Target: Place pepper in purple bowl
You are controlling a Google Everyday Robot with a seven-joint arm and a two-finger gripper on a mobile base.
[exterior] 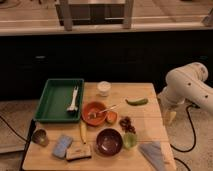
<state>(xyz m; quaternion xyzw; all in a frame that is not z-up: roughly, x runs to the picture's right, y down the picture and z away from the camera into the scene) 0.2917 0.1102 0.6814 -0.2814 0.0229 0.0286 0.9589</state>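
**Operator:** What am I facing, nearest first?

**Spotter:** Closest to you, the purple bowl (109,141) is sitting by the front of the desk (150,131), and nothing is showing inside it. A pale green round thing (130,140) is resting against or just beside its right rim, and a banana (83,131) is lying to its left. You are not going for either one.

**Operator:** And the pincer?

**Spotter:** The pincer (170,117) is hanging just off the desk's right edge, pointing down. It is not gripping the pepper. I cannot tell whether it is apart or together.

**Operator:** So where is the pepper lying?

**Spotter:** Farther back, the pepper (136,101) is lying flat on the desk, right of centre and stretched left to right. It is well apart from the purple bowl and near the pincer's side.

**Operator:** Then I am reaching for it first?

**Spotter:** That is my reading. The pepper is slim and lying low, so you are wanting the pincer above its middle, turned to close across the thin width, and coming down almost to the wood. When you are carrying it toward you, a dark red cluster (126,124) is sitting between the pepper and the bowl, so you should be lifting well above it. Then you are letting go over the bowl's centre, away from the pale green round thing at its rim.
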